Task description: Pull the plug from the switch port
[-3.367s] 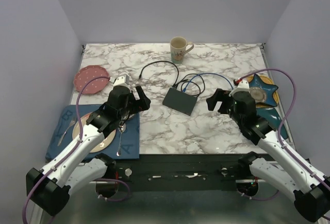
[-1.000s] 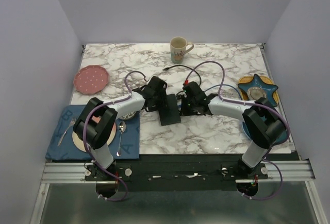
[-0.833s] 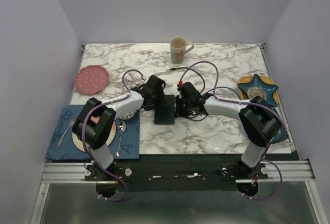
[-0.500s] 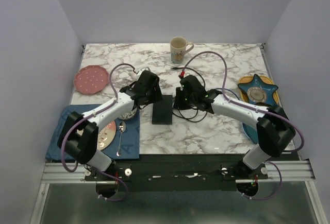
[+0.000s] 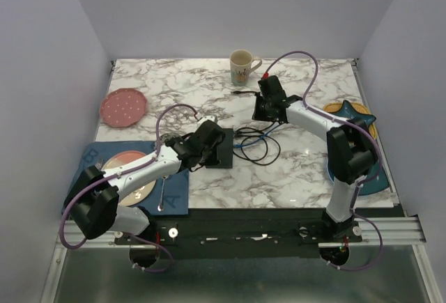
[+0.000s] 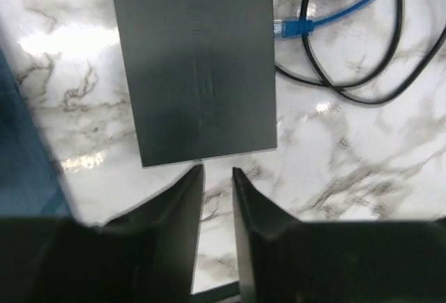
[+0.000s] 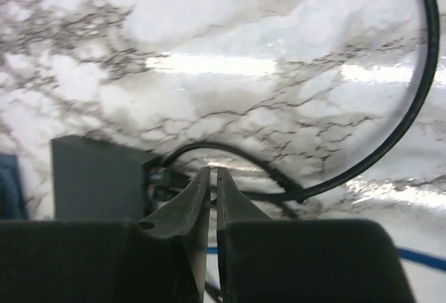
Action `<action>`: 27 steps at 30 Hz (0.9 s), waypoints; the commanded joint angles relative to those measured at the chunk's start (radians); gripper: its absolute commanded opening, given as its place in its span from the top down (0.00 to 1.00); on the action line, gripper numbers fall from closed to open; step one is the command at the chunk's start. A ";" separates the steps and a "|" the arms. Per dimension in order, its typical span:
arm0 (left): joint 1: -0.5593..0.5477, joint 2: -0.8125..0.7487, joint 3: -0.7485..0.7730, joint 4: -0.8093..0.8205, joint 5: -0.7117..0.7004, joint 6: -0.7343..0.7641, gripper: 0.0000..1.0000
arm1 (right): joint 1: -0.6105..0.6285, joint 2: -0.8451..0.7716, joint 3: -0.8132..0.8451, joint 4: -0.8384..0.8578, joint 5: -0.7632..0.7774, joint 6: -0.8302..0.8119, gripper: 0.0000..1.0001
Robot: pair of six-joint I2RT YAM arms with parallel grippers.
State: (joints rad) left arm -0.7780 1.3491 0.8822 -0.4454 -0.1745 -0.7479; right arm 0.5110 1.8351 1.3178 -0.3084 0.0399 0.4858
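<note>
At the right edge of the switch (image 6: 195,59) lies the blue plug (image 6: 286,28), axis left-right; the narrowly parted left gripper (image 6: 217,177) is nearest, the right gripper (image 7: 208,177) nearly closed.

— Anything legible down there?
— Only on the blue placemat (image 5: 175,186): a large "A" at its near right corner and a "B" at its far left corner.
— And the mug (image 5: 241,66)?
— It bears a print, too small to read.
</note>
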 commanded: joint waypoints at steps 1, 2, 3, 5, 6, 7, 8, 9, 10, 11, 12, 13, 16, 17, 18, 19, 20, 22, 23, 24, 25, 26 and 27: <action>-0.017 -0.018 -0.034 -0.047 -0.036 0.009 0.82 | -0.025 0.126 0.110 -0.061 -0.035 0.007 0.85; -0.018 -0.012 -0.041 -0.052 -0.027 0.010 0.86 | -0.025 0.145 0.147 -0.070 -0.034 0.007 0.86; -0.020 -0.005 -0.043 -0.056 -0.022 0.010 0.90 | -0.026 0.164 0.159 -0.080 -0.035 0.007 0.86; -0.024 0.001 -0.057 -0.056 -0.013 0.010 0.95 | -0.026 0.200 0.178 -0.090 -0.034 0.007 0.86; -0.023 0.007 -0.061 -0.055 -0.004 0.010 0.96 | -0.028 0.210 0.187 -0.090 -0.035 0.010 0.86; -0.024 0.012 -0.065 -0.050 0.006 0.012 0.98 | -0.029 0.217 0.190 -0.095 -0.035 0.010 0.86; -0.024 0.019 -0.071 -0.049 0.016 0.016 0.98 | -0.028 0.234 0.190 -0.097 -0.034 0.010 0.86; -0.024 0.037 -0.072 -0.049 0.039 0.018 0.98 | -0.029 0.240 0.187 -0.098 -0.035 0.013 0.86; -0.026 0.050 -0.072 -0.041 0.055 0.021 0.98 | -0.031 0.246 0.182 -0.103 -0.035 0.011 0.86; -0.026 0.061 -0.074 -0.038 0.070 0.034 0.98 | -0.031 0.251 0.176 -0.103 -0.035 0.011 0.86; -0.026 0.076 -0.074 -0.038 0.082 0.039 0.98 | -0.031 0.251 0.166 -0.103 -0.035 0.014 0.87; -0.027 0.100 -0.075 -0.030 0.104 0.044 0.98 | -0.031 0.250 0.138 -0.103 -0.035 0.017 0.87; -0.026 0.157 -0.077 -0.007 0.142 0.056 0.98 | -0.032 0.221 0.084 -0.081 -0.070 0.025 0.87; -0.026 0.174 -0.074 0.000 0.156 0.059 0.99 | -0.031 0.208 0.036 -0.072 -0.071 0.027 0.87; -0.027 0.211 -0.068 0.004 0.165 0.065 0.99 | -0.031 0.184 0.014 -0.063 -0.071 0.028 0.87; -0.027 0.231 -0.062 0.010 0.173 0.070 1.00 | -0.031 0.168 -0.012 -0.046 -0.071 0.028 0.87; -0.027 0.251 -0.043 0.011 0.200 0.074 1.00 | -0.031 0.156 -0.052 -0.041 -0.069 0.028 0.87; -0.024 0.300 -0.026 0.002 0.191 0.078 1.00 | -0.031 0.112 -0.098 -0.025 -0.064 0.023 0.87; -0.023 0.312 -0.003 -0.006 0.182 0.076 1.00 | -0.031 0.095 -0.120 -0.017 -0.064 0.022 0.87; -0.018 0.337 0.007 -0.013 0.153 0.076 1.00 | -0.031 0.075 -0.168 -0.009 -0.064 0.020 0.87; -0.014 0.341 0.018 -0.019 0.147 0.073 1.00 | -0.031 0.043 -0.192 0.003 -0.063 0.019 0.87; -0.007 0.349 0.033 -0.019 0.144 0.068 1.00 | -0.031 0.023 -0.218 0.009 -0.063 0.019 0.87; 0.008 0.355 0.040 -0.016 0.145 0.062 1.00 | -0.031 0.006 -0.259 0.017 -0.060 0.019 0.87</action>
State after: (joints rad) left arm -0.7975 1.6299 0.9154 -0.4355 -0.0212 -0.6960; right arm 0.4767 1.8973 1.1816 -0.2562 -0.0124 0.5083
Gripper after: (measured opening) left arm 0.011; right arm 0.134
